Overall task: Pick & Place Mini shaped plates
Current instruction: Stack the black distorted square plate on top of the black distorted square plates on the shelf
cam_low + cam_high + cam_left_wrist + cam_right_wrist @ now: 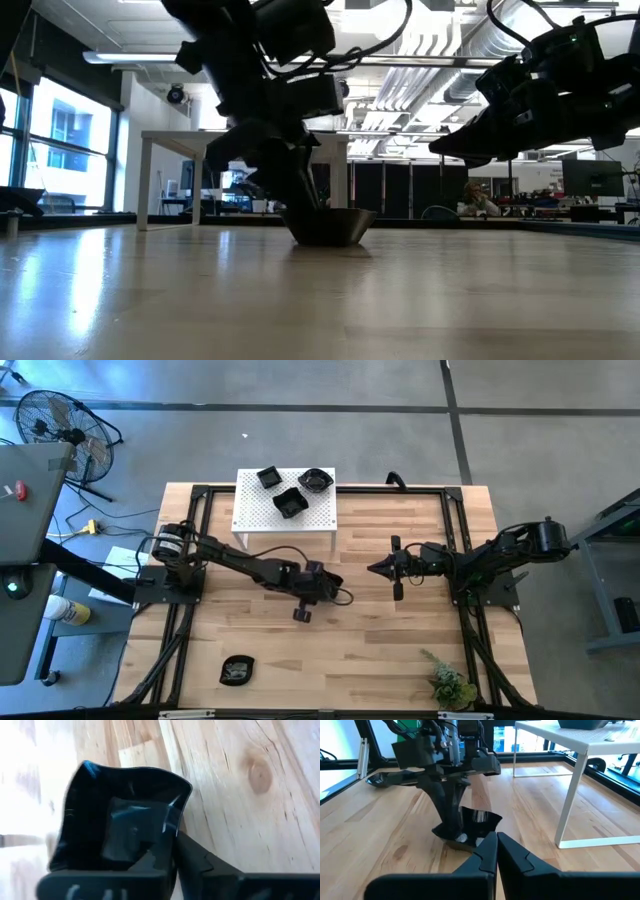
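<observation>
- High view: left arm is reaching across mid-table, left gripper pointing down, pinching rim of a black square plate that's sitting on the wood, rim up.
- Right gripper is hovering nearby, fingers pressed together, aiming at the plate.
- 3 more plates are sitting on white platform; 1 near front edge.

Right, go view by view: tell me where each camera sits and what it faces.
High: overhead, looking straight down on the table, both arms, white platform.
Low: table height, facing the room; left gripper at a black plate.
Left wrist: on the left arm, facing that plate closely.
Right wrist: behind the right gripper, facing the left gripper.
All four share that plate.
</observation>
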Robot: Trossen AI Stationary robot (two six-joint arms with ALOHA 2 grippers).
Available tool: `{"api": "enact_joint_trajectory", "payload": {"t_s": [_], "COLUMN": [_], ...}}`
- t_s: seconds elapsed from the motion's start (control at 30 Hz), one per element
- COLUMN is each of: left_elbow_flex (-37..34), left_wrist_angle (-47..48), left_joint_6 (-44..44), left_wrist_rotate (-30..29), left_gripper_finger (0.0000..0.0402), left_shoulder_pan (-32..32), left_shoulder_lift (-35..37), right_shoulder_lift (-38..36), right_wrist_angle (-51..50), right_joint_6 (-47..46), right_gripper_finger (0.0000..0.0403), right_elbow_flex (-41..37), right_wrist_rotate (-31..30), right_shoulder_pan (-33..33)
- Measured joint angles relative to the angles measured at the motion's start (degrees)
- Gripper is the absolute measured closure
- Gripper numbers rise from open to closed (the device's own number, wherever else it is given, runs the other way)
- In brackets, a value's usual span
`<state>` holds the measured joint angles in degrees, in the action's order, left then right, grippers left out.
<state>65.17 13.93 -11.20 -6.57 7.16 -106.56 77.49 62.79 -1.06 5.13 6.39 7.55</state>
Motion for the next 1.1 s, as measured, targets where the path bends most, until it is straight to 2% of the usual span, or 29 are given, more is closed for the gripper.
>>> {"api": "enact_joint_trajectory", "payload": {"t_s": [0.23, 0.53, 0.83, 1.1], "left_elbow_flex": [3.58, 4.23, 4.10, 4.19], "left_wrist_angle": [2.40, 3.66, 6.66, 7.19], "left_joint_6": [-2.33, -4.28, -5.27, -7.02], "left_wrist_rotate": [0.73, 2.67, -0.21, -0.43], "left_gripper_finger": [0.0395, 0.0397, 0.0397, 0.0397], "left_shoulder_pan": [0.00, 0.00, 0.00, 0.00], "left_shoulder_lift": [1.92, 7.18, 13.60, 19.84], "right_shoulder_lift": [0.00, 0.00, 0.00, 0.00], "right_wrist_angle": [-0.41, -0.92, -0.96, -0.89], "right_joint_6": [0.00, 0.01, 0.00, -0.14], "right_gripper_finger": [0.0397, 0.0397, 0.0401, 0.0399], "right_elbow_flex": [0.01, 0.02, 0.02, 0.02], "right_wrist_rotate": [0.00, 0.00, 0.02, 0.01], "right_shoulder_pan": [0.00, 0.02, 0.00, 0.01]}}
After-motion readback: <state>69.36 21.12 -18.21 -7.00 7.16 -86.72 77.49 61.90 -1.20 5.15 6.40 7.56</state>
